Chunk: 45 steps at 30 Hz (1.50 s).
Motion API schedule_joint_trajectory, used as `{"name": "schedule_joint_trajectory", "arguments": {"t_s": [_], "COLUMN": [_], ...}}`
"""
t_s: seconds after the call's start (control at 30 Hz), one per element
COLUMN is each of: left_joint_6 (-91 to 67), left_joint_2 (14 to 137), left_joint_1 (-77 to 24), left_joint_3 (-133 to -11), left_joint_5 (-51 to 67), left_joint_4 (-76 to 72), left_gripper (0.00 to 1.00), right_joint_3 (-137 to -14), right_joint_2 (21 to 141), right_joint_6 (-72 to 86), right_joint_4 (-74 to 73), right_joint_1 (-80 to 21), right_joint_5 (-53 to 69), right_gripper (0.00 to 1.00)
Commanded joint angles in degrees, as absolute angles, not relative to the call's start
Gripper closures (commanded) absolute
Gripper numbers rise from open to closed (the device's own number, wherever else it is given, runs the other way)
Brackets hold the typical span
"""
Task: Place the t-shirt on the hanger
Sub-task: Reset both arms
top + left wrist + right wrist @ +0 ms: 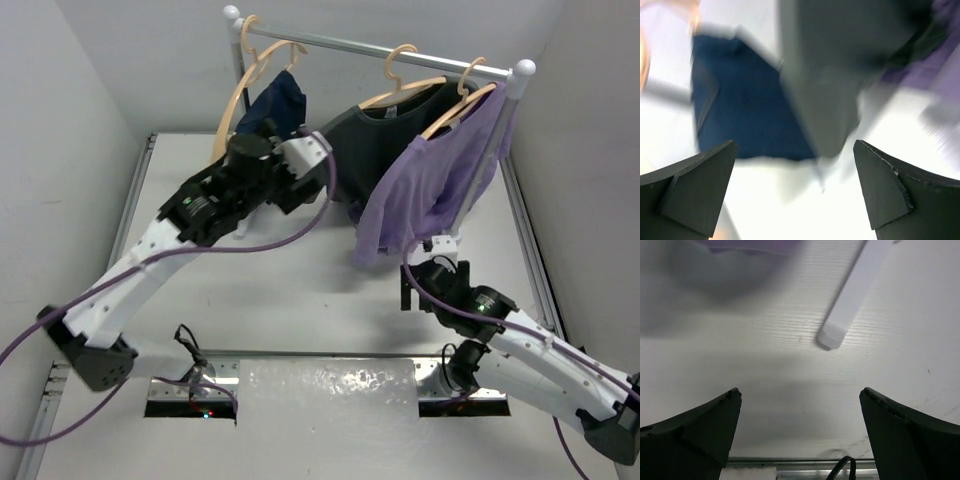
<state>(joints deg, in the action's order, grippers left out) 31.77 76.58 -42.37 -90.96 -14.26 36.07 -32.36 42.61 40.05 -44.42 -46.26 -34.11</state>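
You have a flat white table point(280, 290) and, standing at its far edge, a garment rack with a metal rail point(340, 42) capped by white balls. Three garments hang from that rail, each on its own pale tan wooden hanger.

The lilac-purple shirt point(420, 190) hangs at the right end on its hanger point(460, 110), tilted, and its hem reaches lowest. The dark charcoal-grey cotton t-shirt point(370, 150) hangs in the middle, on the tan hanger with slim curved shoulders point(405, 88), whose hook sits over the rail. Its right edge lies behind the lilac shirt. The navy blue garment point(280, 100) is the smallest and hangs at the left end on a steeply tilted hanger point(235, 105).

Your left arm point(150, 260) reaches up to the gap between the navy garment and the t-shirt. The left gripper point(795, 145) is spread wide with nothing between its fingers, and the hems of both fabrics hang just ahead of it.

Your right arm point(540, 350) sits low, below the lilac hem. The right gripper point(801, 390) is also spread wide, holding nothing, over bare table near a white bar point(850, 295)
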Motion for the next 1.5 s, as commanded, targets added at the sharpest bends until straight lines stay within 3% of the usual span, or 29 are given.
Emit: {"name": "schedule_joint_trajectory", "arguments": {"t_s": [0.0, 0.27, 0.4, 0.53, 0.77, 1.03, 1.47], "left_joint_6": [33.2, 29.6, 32.3, 32.5, 28.0, 27.3, 27.4], "left_joint_2": [68.0, 52.3, 47.3, 45.9, 46.2, 45.9, 46.1], "left_joint_1": [-36.1, -20.5, -16.4, -13.7, -8.8, -7.3, -6.7], "left_joint_3": [-82.9, -51.6, -38.4, -27.9, -25.8, -26.0, -25.8], "left_joint_5": [-17.9, -16.4, -21.2, -24.1, -19.4, -15.5, -14.7], "left_joint_4": [35.7, 30.9, 24.2, 18.3, 14.8, 16.3, 16.4], "left_gripper": [0.0, 0.0, 0.0, 0.0, 0.0, 0.0, 0.0], "right_joint_3": [-30.5, -26.5, -24.5, -24.3, -20.7, -21.6, -19.6], "right_joint_2": [38.9, 41.2, 45.6, 49.4, 47.5, 49.0, 48.6], "right_joint_6": [47.8, 50.5, 40.2, 37.8, 33.6, 38.3, 35.9], "right_joint_4": [-47.7, -48.4, -38.7, -34.6, -23.8, -26.7, -22.1], "right_joint_1": [-46.2, -44.6, -39.2, -39.0, -39.1, -39.0, -39.1], "right_joint_5": [-41.8, -46.7, -33.2, -33.2, -35.9, -41.5, -40.3], "right_gripper": [0.01, 0.01, 0.01, 0.01, 0.01, 0.01, 0.01]}}
